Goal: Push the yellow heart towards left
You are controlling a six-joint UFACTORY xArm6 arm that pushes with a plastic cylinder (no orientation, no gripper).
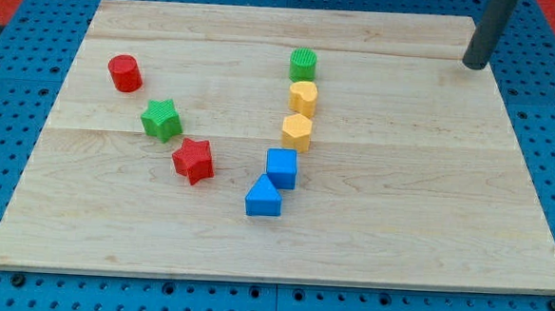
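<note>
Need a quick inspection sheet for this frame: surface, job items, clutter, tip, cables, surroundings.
Surface: wooden board, flat, bare on the view's right half.
Job's things: yellow heart, in a column between the green cylinder above and the yellow hexagon below.
Clutter: blue cube and blue triangular block close together below the column; red cylinder, green star, red star in a diagonal on the view's left.
Grippers: none fitted; my tip is at the view's top right, far from every block.
Cables: nothing seen.
Surroundings: blue perforated base around the board.
</note>
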